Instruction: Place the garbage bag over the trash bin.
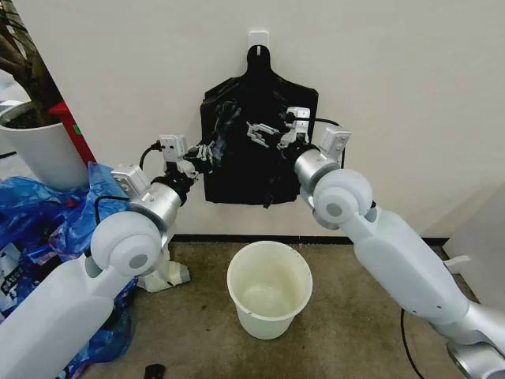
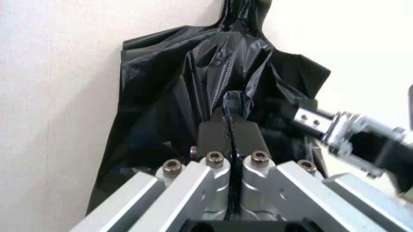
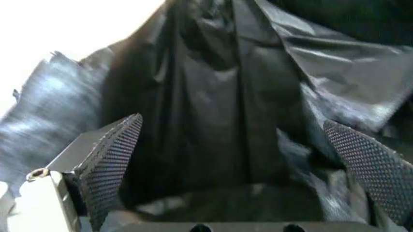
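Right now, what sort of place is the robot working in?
Probably an indoor room corner, maybe an office or lab: a plain white wall with black bags hung from a hook, a rough floor with a cream trash bin, and a potted plant.

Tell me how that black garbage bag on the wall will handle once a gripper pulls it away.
The garbage bag is thin, creased film, so it will probably sag limp. Its glossy surface may slip, though the left gripper is shut on a fold. The right gripper is open around loose film, which likely bunches easily.
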Robot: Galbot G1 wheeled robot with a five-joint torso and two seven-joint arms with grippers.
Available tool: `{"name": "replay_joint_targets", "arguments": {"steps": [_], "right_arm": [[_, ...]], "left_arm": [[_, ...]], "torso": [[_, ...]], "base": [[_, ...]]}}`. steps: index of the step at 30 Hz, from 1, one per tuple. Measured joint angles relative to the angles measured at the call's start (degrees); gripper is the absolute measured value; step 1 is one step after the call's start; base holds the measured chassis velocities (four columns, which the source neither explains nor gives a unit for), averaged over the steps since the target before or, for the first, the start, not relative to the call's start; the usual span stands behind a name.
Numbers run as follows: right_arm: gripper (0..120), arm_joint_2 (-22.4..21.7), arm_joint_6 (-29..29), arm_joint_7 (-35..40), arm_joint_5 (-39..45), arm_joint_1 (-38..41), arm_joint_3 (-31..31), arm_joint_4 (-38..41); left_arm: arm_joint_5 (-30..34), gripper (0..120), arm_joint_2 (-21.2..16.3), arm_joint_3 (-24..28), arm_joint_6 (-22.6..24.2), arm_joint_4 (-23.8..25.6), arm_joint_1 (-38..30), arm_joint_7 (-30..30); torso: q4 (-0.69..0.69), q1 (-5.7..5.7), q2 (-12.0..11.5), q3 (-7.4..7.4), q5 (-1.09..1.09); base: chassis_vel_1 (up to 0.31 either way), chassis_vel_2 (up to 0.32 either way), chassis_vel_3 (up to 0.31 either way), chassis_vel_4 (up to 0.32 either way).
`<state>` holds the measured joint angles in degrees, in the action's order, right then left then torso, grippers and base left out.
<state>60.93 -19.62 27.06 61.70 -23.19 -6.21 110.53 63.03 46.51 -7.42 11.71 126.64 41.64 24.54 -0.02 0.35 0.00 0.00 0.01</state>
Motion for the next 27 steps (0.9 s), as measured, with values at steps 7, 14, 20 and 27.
{"name": "replay_joint_targets", "arguments": {"steps": [7,14,20,27], "right_arm": [[100,-1.5,-0.1,-2.7,-4.7,-0.8,-0.2,-1.5],[95,-2.6,0.9,-6.3,-13.1,-2.3,-0.5,0.4],[95,-3.9,1.0,-9.9,-17.9,-1.7,-2.7,2.7],[93,-2.0,0.0,-6.8,-15.2,1.2,-4.0,1.7]], "left_arm": [[0.1,0,0.1,0.1,0.0,0.1,0.0,-0.1],[0.7,0,0.1,0.4,0.0,-0.1,-0.8,-0.1],[1.0,0,-0.1,0.5,0.1,-0.1,-0.9,-0.1],[1.0,0,-0.1,0.8,0.1,0.0,-0.9,-0.2]], "torso": [[0.0,0.0,0.0,0.0,0.0],[0.0,0.0,0.0,0.0,0.0],[-0.01,0.0,0.0,0.0,-0.01],[0.02,0.0,0.0,0.0,-0.01]], "base": [[0.0,0.0,0.0,0.0],[0.0,0.0,0.0,0.0],[0.0,0.0,0.0,0.0],[0.0,0.0,0.0,0.0]]}}
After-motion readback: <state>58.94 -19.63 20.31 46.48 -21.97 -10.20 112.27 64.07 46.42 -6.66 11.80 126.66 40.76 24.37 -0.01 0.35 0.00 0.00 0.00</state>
